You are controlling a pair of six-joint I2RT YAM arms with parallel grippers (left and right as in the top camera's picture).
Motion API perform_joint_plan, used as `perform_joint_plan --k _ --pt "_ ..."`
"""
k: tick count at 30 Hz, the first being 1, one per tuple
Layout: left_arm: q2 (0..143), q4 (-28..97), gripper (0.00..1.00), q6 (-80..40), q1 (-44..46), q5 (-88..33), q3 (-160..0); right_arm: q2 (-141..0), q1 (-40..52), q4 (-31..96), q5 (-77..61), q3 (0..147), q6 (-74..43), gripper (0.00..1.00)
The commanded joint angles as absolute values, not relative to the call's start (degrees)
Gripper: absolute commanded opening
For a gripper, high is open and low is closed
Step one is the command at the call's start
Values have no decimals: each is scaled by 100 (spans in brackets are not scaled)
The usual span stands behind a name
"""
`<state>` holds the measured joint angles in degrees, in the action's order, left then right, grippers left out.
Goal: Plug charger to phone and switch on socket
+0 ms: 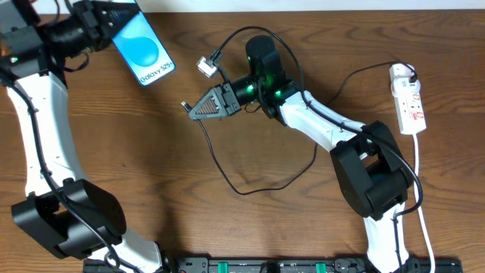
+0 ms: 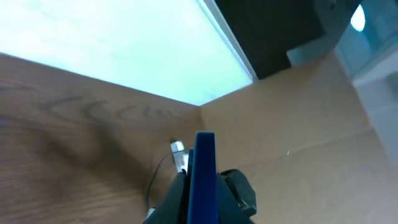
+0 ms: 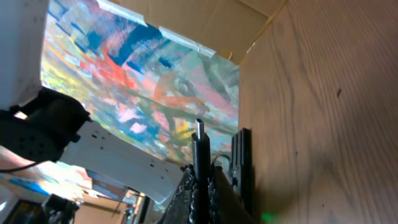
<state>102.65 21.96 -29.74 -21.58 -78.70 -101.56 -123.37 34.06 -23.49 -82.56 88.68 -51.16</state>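
At the upper left of the overhead view we see the left gripper (image 1: 112,21) clamped on one end of the phone (image 1: 144,49). In the centre, the right gripper (image 1: 193,108) pinches the charger (image 3: 199,155), and its tip sticks out beyond the fingers. The socket (image 1: 407,98) lies at the far right.

Legible: dark "Galaxy S25" printed across the lower end of the blue screen of the phone (image 1: 142,47), near the far left corner of the table (image 1: 326,30). Any trailing character not resolved. Red-orange markings on the white power strip (image 1: 407,98), by the right edge: too small to read. Wrist views: nothing readable.
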Motion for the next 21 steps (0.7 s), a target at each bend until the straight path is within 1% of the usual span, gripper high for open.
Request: perform_joint_plan --k 1,6,21 --pt "10265 2086 8 -3638 -2279 -7911 -10202 -12387 3378 -2965 -8278 8871 -6077 1" --pt "10265 2084 7 -3938 -2298 -7618 -10202 -12387 3378 -3752 -8200 8871 -6805 1" --pt "10265 2086 7 -3933 -2202 -7518 -10202 -12387 3380 -5979 -7773 8871 -8862 1"
